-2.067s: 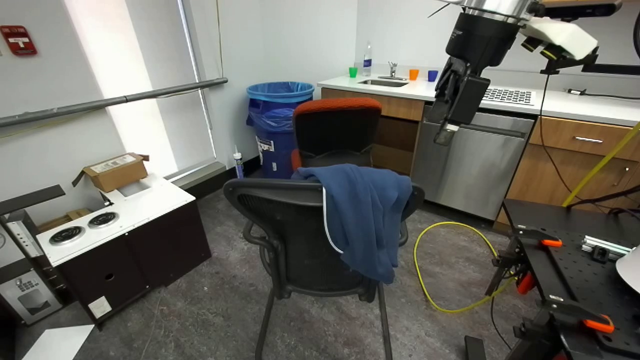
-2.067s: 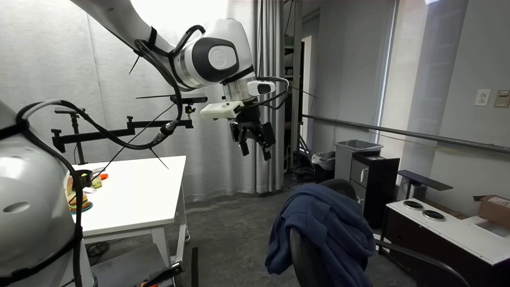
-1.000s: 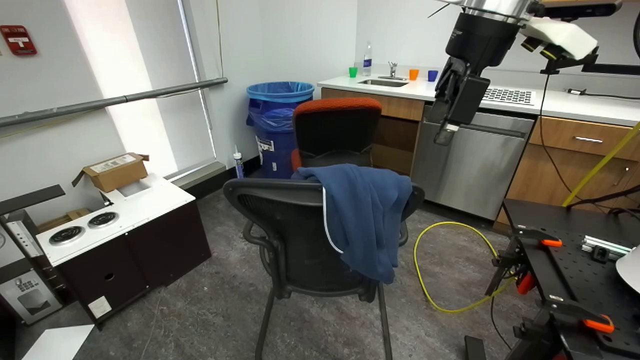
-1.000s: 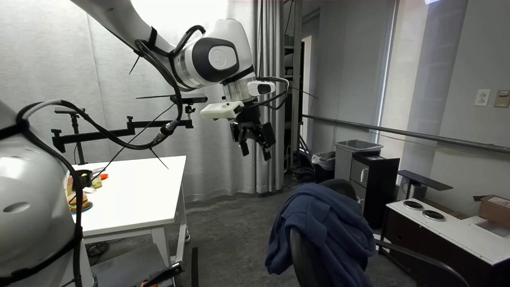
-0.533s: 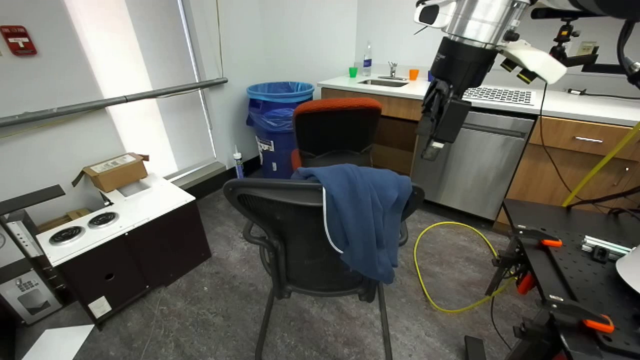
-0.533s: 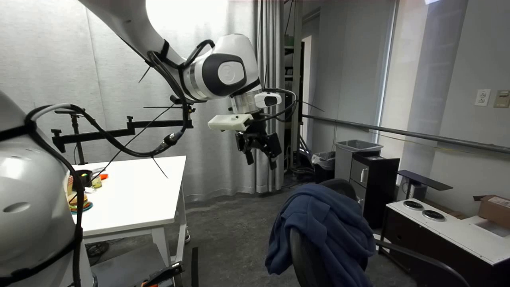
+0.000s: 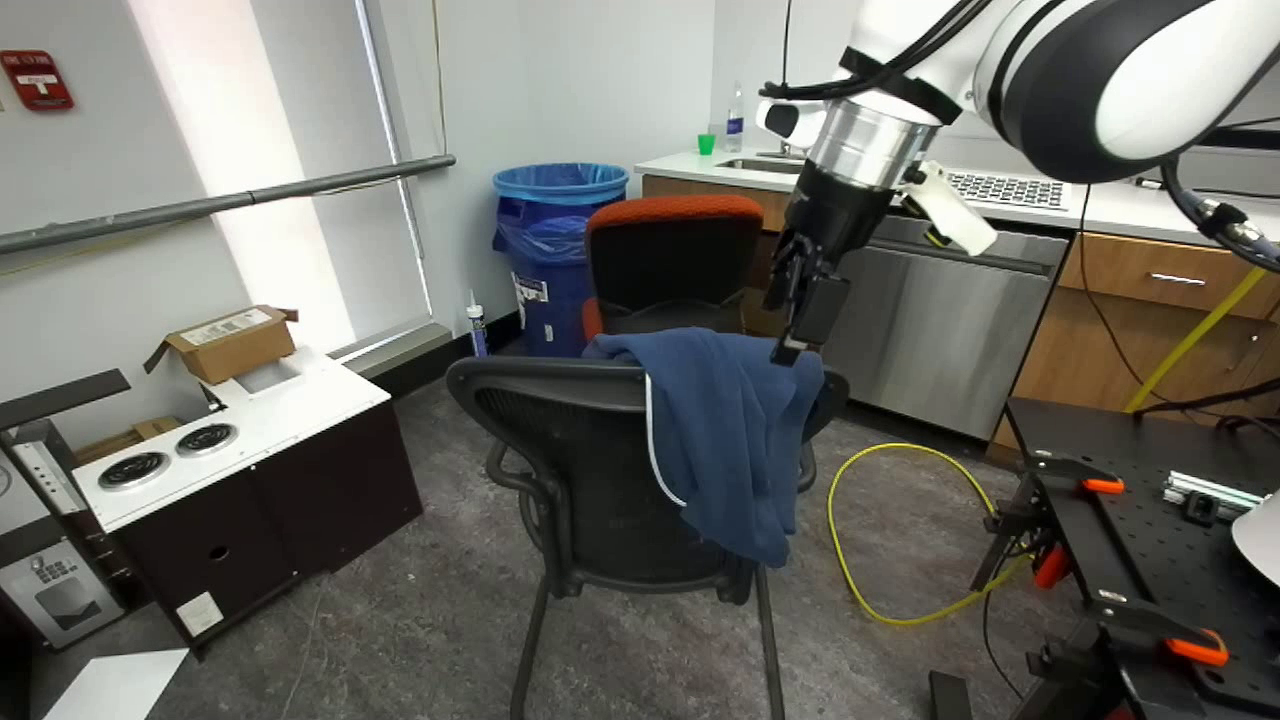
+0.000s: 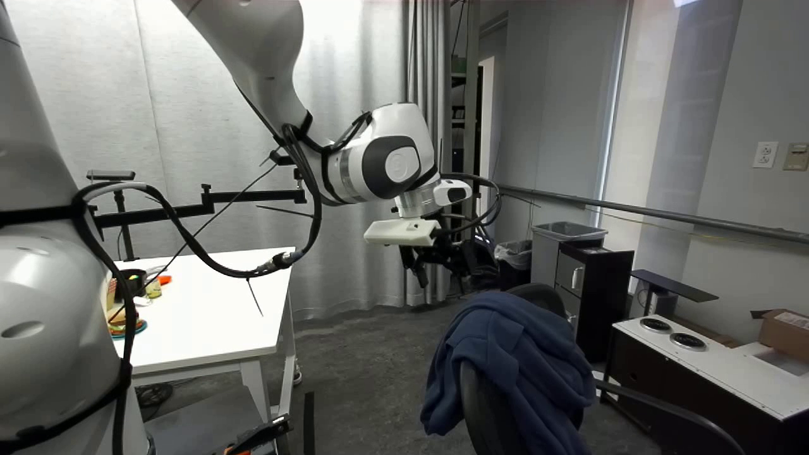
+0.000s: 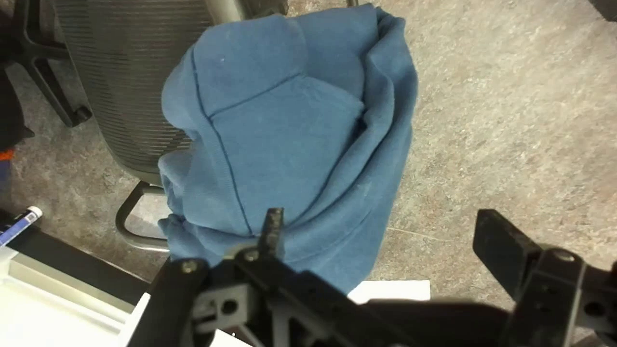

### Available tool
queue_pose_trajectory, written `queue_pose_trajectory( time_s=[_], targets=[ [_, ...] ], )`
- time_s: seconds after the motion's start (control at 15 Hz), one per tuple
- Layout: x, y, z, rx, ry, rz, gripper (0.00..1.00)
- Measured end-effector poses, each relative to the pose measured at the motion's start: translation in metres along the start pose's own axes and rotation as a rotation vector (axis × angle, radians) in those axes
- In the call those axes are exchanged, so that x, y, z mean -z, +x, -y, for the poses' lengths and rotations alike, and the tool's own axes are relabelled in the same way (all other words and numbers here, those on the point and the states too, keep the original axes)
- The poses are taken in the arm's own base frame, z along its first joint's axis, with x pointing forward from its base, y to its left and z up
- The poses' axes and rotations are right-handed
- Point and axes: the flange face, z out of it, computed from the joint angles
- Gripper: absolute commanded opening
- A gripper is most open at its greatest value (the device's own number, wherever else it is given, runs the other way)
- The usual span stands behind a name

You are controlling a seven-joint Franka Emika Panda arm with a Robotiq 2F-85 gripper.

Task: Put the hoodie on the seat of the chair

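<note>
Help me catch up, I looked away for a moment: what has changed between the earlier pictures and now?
In both exterior views the arm has come down and across, bringing the open jaws nearer the hoodie. Nothing was taken hold of or let go. The rest stayed: the hoodie lies draped over the back of the black chair as before, and the jaws are just as open.

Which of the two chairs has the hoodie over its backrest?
The black mesh chair, the front one in an exterior view: the hoodie hangs over the top of its backrest. The orange-topped chair stands behind it.
</note>
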Motion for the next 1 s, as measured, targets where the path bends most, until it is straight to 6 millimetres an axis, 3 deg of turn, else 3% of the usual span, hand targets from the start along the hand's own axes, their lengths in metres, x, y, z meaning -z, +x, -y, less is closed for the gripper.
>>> queue_pose_trajectory(
  time_s=[0.27,0.53,1.0],
  targets=[
    [-0.030,0.015,-0.037,0.002,-0.040,0.009,1.00],
    [-0.044,0.027,-0.067,-0.020,-0.071,0.016,1.00],
    [-0.067,0.035,-0.080,-0.034,-0.078,0.038,1.00]
  ],
)
